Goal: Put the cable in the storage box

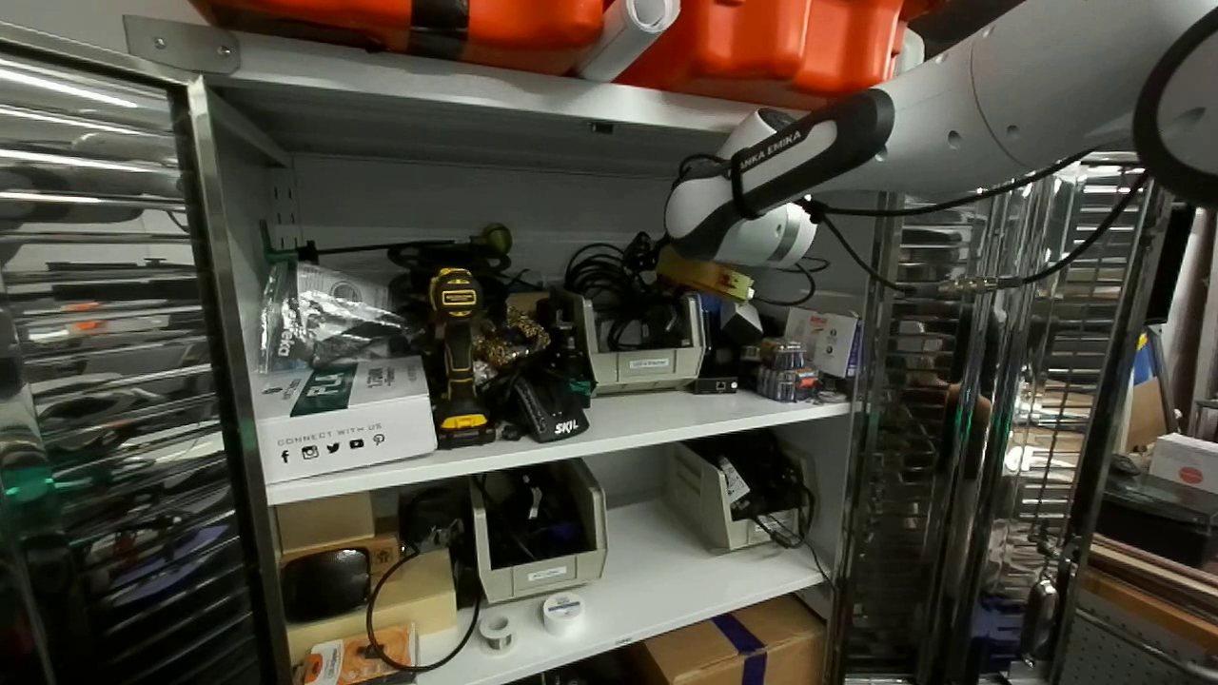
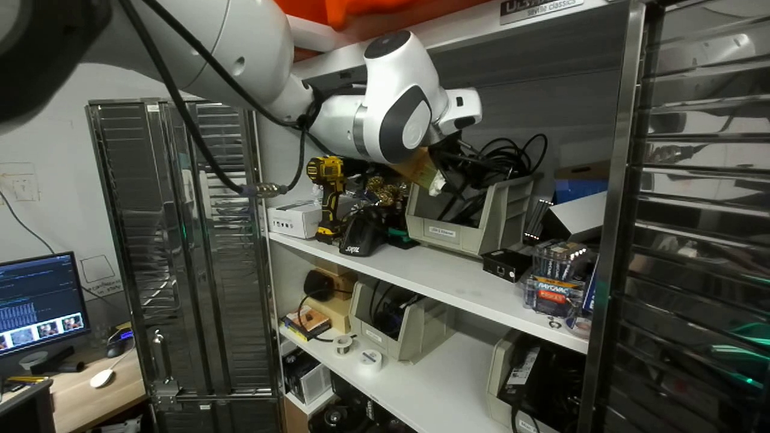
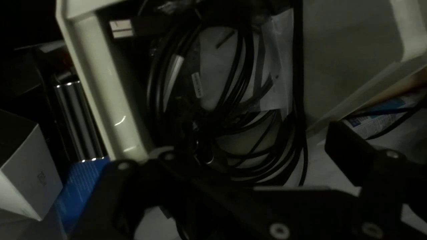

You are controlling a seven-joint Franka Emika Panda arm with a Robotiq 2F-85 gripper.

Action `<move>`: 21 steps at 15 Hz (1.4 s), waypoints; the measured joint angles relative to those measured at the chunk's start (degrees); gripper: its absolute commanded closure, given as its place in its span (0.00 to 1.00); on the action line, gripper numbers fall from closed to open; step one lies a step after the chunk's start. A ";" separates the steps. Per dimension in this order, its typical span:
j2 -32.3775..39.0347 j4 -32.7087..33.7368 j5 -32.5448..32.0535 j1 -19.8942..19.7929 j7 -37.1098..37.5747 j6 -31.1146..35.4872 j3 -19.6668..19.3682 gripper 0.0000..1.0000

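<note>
The storage box, a light-grey bin with a label on its front, stands on the upper shelf in both exterior views (image 1: 647, 366) (image 2: 445, 233); its rim shows in the wrist view (image 3: 110, 90). Black cables lie in it. A coiled black cable (image 1: 595, 266) rises above its back; loops also show in an exterior view (image 2: 511, 157) and the wrist view (image 3: 283, 163). My gripper (image 3: 267, 155) is over the box, with its fingers wide apart and cable loops visible beyond the gap. In an exterior view the gripper (image 2: 448, 147) is dark and partly hidden by the wrist.
A yellow drill (image 1: 457, 352) and a white box (image 1: 347, 419) stand left of the bin. A battery pack (image 2: 553, 279) and a small black box (image 2: 507, 264) are on its other side. More grey bins (image 1: 547, 576) stand on the lower shelf (image 1: 647, 571). Orange cases (image 1: 761, 43) sit above.
</note>
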 measured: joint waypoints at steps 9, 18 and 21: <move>-17.35 -18.43 11.09 -8.49 -12.61 -31.73 8.70 0.00; -33.25 -23.57 3.59 -9.23 -12.80 -78.89 -0.36 0.00; -33.85 -19.88 0.26 -9.31 -14.02 -92.67 -2.23 0.00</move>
